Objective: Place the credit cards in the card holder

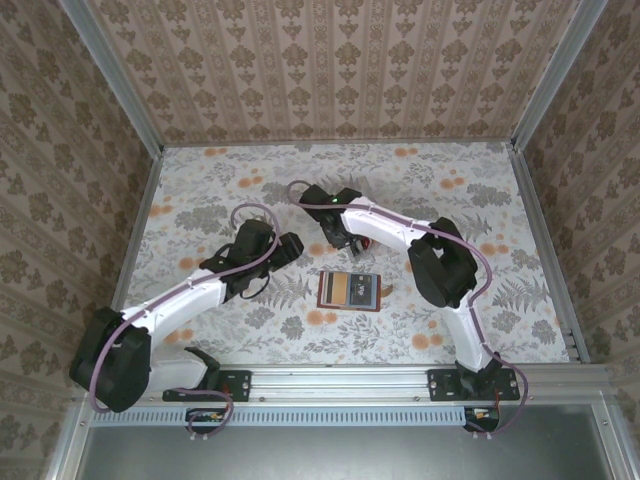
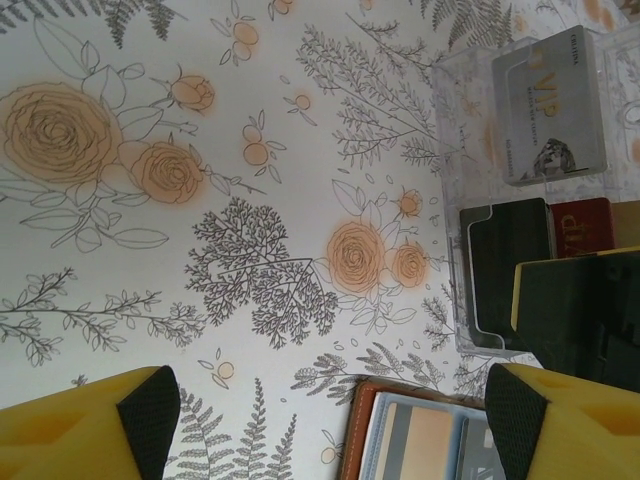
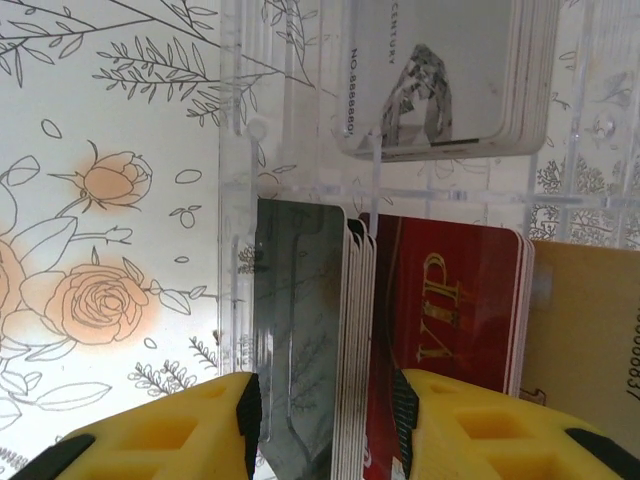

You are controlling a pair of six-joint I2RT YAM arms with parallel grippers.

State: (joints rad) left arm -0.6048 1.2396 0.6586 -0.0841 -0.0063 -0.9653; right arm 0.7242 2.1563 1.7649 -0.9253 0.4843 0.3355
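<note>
Parted and empty, the right jaws straddle the dark grey cards (image 3: 300,330) in the clear rack (image 3: 235,150), red cards (image 3: 450,320) just outside; pinch a single card squarely, then head for the card holder (image 2: 420,438), lying open beneath the wide, empty left jaws.

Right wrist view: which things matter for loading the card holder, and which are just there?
For the job:
dark cards
red VIP cards
silver cards
gold card
right gripper, open, astride the dark cards

Just there:
clear rack holding the cards
floral tablecloth
</note>
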